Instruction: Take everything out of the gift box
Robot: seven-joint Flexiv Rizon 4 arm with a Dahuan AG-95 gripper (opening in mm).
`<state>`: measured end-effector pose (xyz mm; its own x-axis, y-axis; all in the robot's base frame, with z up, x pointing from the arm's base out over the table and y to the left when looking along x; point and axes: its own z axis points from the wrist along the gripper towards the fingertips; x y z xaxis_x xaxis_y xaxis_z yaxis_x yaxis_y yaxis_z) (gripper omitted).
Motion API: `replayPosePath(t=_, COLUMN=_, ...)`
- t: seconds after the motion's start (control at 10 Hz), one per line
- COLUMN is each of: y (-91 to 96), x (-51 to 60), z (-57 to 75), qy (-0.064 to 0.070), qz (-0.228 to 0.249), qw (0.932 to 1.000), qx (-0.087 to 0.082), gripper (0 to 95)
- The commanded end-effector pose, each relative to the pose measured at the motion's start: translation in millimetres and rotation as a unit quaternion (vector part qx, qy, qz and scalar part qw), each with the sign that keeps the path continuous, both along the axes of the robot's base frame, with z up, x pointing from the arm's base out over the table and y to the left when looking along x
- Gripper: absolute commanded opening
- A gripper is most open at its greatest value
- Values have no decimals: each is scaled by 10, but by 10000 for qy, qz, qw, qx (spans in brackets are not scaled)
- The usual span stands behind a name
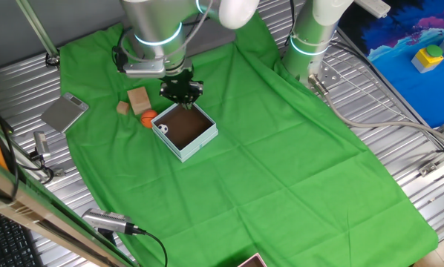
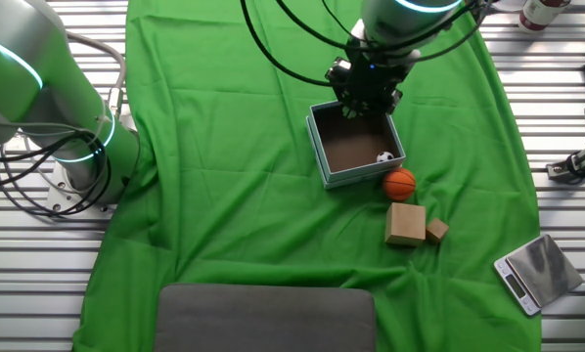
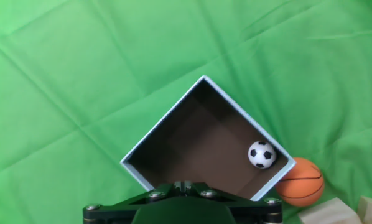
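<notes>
Gift box point(image 3: 204, 140) corner-on in hand view, holds only soccer ball point(image 3: 261, 154); basketball point(image 3: 301, 181) touching outside; fingers' point(image 1: 181, 92) spread unclear.

The small square gift box point(image 2: 356, 147) with pale blue-grey walls and a dark brown inside sits open and upright on the green cloth. In one corner of it lies a black-and-white mini soccer ball point(image 2: 384, 157). Just outside that corner, by the wall, rests an orange mini basketball point(image 2: 399, 183). Beside the basketball lie a tan wooden block point(image 2: 405, 224) and a smaller tan block point(image 2: 436, 231).
</notes>
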<state>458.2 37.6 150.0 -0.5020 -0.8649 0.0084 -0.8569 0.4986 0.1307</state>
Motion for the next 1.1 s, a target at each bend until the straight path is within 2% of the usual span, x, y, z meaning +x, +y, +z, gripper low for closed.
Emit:
replayPosePath(t=0.1, y=4, x=14, z=-5, qy=22, qz=-281, qw=9996, qx=-68, gripper=0)
replayPosePath(t=0.3, y=4, x=14, z=-5, qy=-11, qz=-660, qw=9978, qx=-45, gripper=0)
replayPosePath(t=0.5, y=4, x=14, z=-5, qy=-31, qz=-888, qw=9960, qx=-130, gripper=0)
replayPosePath(t=0.6, y=4, x=14, z=-5, qy=-46, qz=-896, qw=9959, qx=-153, gripper=0)
replayPosePath(t=0.8, y=4, x=14, z=-5, qy=-25, qz=-753, qw=9971, qx=-96, gripper=0)
replayPosePath(t=1.0, y=3, x=14, z=-6, qy=-10, qz=-644, qw=9978, qx=-134, gripper=0)
replayPosePath(t=1.1, y=-6, x=19, z=-11, qy=-51, qz=-529, qw=9985, qx=-93, gripper=0)
